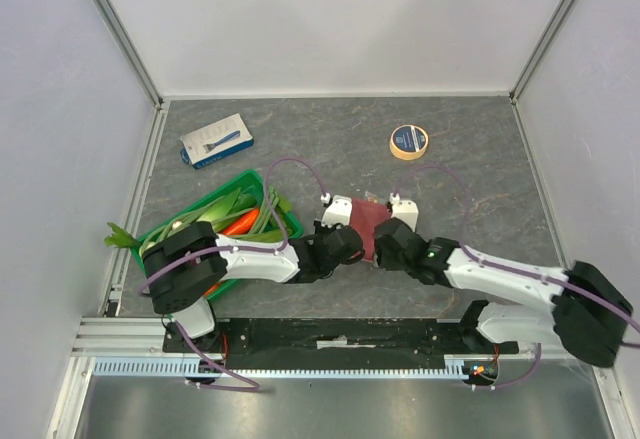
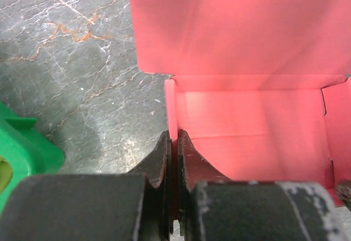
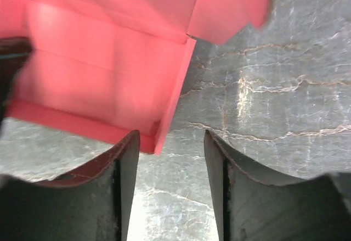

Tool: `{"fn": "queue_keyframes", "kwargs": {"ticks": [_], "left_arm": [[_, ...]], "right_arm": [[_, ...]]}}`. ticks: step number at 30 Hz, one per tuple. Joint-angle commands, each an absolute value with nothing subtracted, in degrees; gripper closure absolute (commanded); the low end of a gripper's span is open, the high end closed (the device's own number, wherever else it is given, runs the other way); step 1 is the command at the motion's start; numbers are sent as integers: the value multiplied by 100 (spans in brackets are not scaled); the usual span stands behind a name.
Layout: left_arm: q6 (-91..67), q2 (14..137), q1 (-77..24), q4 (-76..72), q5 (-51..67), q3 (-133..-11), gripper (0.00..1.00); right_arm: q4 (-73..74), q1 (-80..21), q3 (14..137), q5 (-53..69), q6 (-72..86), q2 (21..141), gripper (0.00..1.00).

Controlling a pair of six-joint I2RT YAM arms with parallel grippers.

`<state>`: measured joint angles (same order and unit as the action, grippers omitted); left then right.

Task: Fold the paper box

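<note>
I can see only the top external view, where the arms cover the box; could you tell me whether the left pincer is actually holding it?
Observer: Yes. In the left wrist view, the left pincer is shut on the upright side wall of the paper box.
Operator: Thank you. And the right one?
Observer: The right pincer is open. A corner of the box sits in the gap, close to one finger, unclamped.
Operator: Is the lid folded over yet?
Observer: No. The wide flap is not folded over, so the inside of the box is open to view.
</note>
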<state>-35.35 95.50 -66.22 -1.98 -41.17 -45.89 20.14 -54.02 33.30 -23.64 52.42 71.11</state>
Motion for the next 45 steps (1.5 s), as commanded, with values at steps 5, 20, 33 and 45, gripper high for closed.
{"fn": "queue_keyframes", "kwargs": {"ticks": [5,20,33,45], "left_arm": [[-3287,9835,-6504,-378,-3991,-5009,98],[-3480,7826,-6346,69,-2286,-4175,22],[-2708,7777,-4606,335,430,-4218,53],[-2522,8859,-4535,-413,528,-4456,59]], "right_arm": [[2039,-4852,3366,-1635,4168,4827,28],[3401,-2059,5782,-20,2496,5867,18],[3023,-1371,5002,1732,2513,6241,22],[1948,-1256,2657,2914,3698,4386,39]]}}
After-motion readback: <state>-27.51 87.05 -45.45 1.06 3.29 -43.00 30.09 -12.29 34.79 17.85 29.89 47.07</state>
